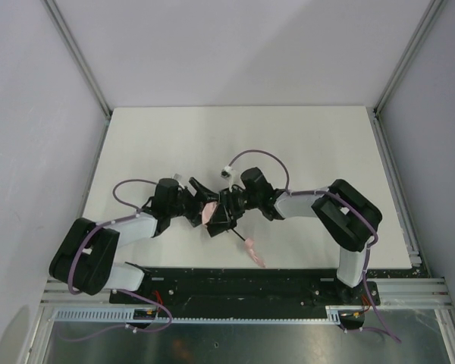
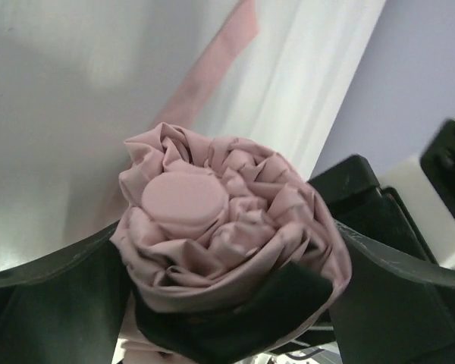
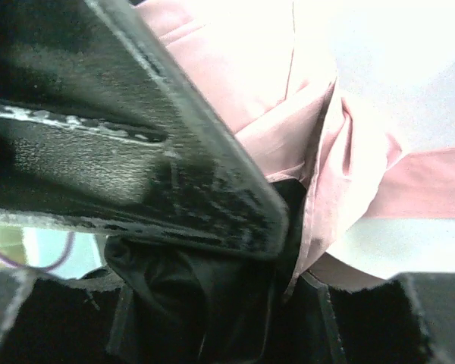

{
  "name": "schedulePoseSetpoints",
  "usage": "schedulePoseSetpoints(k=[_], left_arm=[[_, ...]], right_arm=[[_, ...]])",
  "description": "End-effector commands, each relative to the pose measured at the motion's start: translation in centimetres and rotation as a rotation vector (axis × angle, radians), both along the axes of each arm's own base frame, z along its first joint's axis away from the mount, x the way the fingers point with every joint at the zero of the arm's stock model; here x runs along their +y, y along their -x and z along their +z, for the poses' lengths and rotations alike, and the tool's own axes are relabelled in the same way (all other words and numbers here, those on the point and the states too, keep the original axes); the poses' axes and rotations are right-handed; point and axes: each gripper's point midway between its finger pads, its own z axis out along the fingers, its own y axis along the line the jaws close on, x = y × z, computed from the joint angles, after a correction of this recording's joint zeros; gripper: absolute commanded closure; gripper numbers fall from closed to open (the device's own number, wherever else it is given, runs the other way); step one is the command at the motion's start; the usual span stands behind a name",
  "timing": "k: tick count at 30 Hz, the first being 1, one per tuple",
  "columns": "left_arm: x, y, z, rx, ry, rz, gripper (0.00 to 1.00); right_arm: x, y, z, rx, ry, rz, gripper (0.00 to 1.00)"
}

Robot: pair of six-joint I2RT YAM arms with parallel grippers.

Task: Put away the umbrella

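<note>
The umbrella (image 1: 209, 213) is a bundle of pale pink fabric held above the white table between my two grippers. In the left wrist view its rolled end (image 2: 212, 220) with a round pink cap faces the camera. My left gripper (image 1: 196, 203) is open, its fingers (image 2: 53, 303) spread wide on either side of that end. My right gripper (image 1: 222, 214) is shut on the umbrella from the other side. One black finger (image 3: 174, 167) presses on the pink and black fabric (image 3: 318, 152). A pink strap (image 1: 252, 252) trails on the table toward the near edge.
A small white object (image 1: 226, 170) is fixed to my right wrist just behind the grippers. Purple cables (image 1: 265, 154) loop over both arms. Pale walls and metal posts (image 1: 394, 68) enclose the table (image 1: 212, 136) at left, right and back. A black base rail (image 1: 235, 284) runs along the near edge.
</note>
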Motion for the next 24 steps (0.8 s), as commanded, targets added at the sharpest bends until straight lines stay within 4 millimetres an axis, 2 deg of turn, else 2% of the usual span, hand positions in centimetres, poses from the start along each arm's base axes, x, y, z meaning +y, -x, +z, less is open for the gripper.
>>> schedulePoseSetpoints(k=[1, 8, 11, 14, 21, 24], left_arm=[[-0.1, -1.0, 2.5, -0.147, 0.011, -0.026, 0.04], [0.3, -1.4, 3.5, -0.214, 0.044, -0.009, 0.06], [0.5, -1.9, 4.1, -0.24, 0.06, 0.002, 0.13], [0.6, -2.4, 5.0, -0.283, 0.064, 0.005, 0.2], [0.3, -2.8, 5.4, -0.306, 0.067, -0.017, 0.53], [0.1, -2.7, 5.2, -0.306, 0.069, -0.03, 0.78]], right_arm=[[1.6, -0.2, 5.7, 0.11, -0.274, 0.03, 1.0], [1.0, 0.5, 8.3, 0.245, -0.469, 0.073, 1.0], [0.6, 1.1, 9.1, 0.296, -0.535, 0.103, 1.0], [0.4, 1.5, 9.0, 0.327, -0.557, 0.119, 1.0], [0.3, 2.5, 8.6, 0.339, -0.543, 0.152, 1.0], [0.3, 2.7, 8.2, 0.334, -0.521, 0.155, 1.0]])
